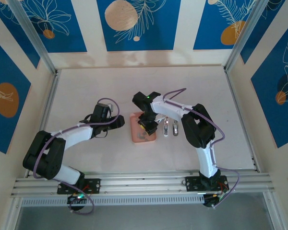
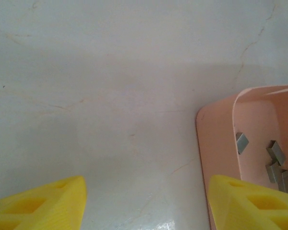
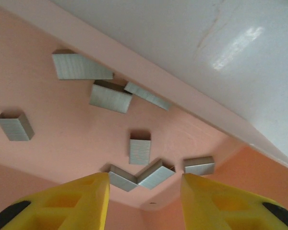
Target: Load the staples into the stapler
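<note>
Several staples (image 3: 139,151) lie in the pink tray (image 3: 62,148), where the right hand (image 3: 144,179) hangs narrowly parted astride a V-shaped pair, seemingly without touching. The left hand (image 2: 147,184) gapes wide over the table (image 2: 110,96) just left of it.

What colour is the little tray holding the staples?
Salmon pink; the tray shows best in the right wrist view.

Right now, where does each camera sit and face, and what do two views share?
Top external: above and behind the robot, facing down on the white table; left arm and right arm show, bases at the bottom.
Left wrist: on the left arm, facing down at the table beside the salmon-pink rectangular plastic tray; the yellow left pincer shows.
Right wrist: low over the tray, facing the small grey metal staple strips; the right pincer shows.
Shared: both wrist views hold the tray and staple strips.
</note>
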Motion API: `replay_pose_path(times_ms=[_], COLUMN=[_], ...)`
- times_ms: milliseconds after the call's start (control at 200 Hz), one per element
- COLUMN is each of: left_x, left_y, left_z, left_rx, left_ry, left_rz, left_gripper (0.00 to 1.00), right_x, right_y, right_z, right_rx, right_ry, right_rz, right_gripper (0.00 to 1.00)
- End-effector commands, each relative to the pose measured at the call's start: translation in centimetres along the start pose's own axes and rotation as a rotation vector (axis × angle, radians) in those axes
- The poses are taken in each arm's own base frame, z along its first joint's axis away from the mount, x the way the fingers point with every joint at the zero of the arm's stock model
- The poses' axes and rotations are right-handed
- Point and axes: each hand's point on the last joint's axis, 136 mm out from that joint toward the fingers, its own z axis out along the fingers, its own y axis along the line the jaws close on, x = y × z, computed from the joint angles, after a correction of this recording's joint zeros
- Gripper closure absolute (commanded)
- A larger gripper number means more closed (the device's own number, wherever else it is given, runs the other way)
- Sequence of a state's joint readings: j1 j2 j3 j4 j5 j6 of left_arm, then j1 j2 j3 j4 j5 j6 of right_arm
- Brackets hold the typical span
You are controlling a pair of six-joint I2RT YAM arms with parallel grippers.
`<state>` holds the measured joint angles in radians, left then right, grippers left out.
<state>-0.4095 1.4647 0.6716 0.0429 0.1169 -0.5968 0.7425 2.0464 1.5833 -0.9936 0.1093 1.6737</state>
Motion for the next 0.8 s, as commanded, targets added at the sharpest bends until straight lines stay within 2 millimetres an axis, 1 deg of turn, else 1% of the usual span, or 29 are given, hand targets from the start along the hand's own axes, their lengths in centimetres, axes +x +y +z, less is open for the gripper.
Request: replay_pose_path(times_ms=[0,115,255,415,600,795], left_x=[-0.2,-0.1,0.1,0.3,0.5,0.4], left_y=[0.9,1.0,1.2,1.3,1.5,1.5], left_z=[0.1,0.0,0.0,0.1,0.1,0.2], left_rx=[-0.023,-0.027,-0.032,-0.035,-0.038,-0.040], left_ry=[-0.020,-0.017,-0.014,-0.015,-0.012,-0.014], left_rz=[-0.016,-0.011,-0.011,-0.013,-0.015,-0.013], left_gripper=[0.33,0.32,0.32,0.32,0.32,0.32], right_x=[0.0,0.2,0.4,0.2,0.4,0.3], right_y=[-0.3,-0.3,-0.8,-1.5,-1.6,-1.2], right_z=[1.1,1.5,2.0,2.5,3.3,3.9], right_rx=[0.014,0.021,0.044,0.066,0.070,0.067], right_ry=[-0.015,-0.016,-0.003,-0.010,-0.005,-0.006], right_rz=[0.045,0.056,0.072,0.097,0.105,0.105], right_gripper=[0.57,0.59,0.59,0.60,0.61,0.62])
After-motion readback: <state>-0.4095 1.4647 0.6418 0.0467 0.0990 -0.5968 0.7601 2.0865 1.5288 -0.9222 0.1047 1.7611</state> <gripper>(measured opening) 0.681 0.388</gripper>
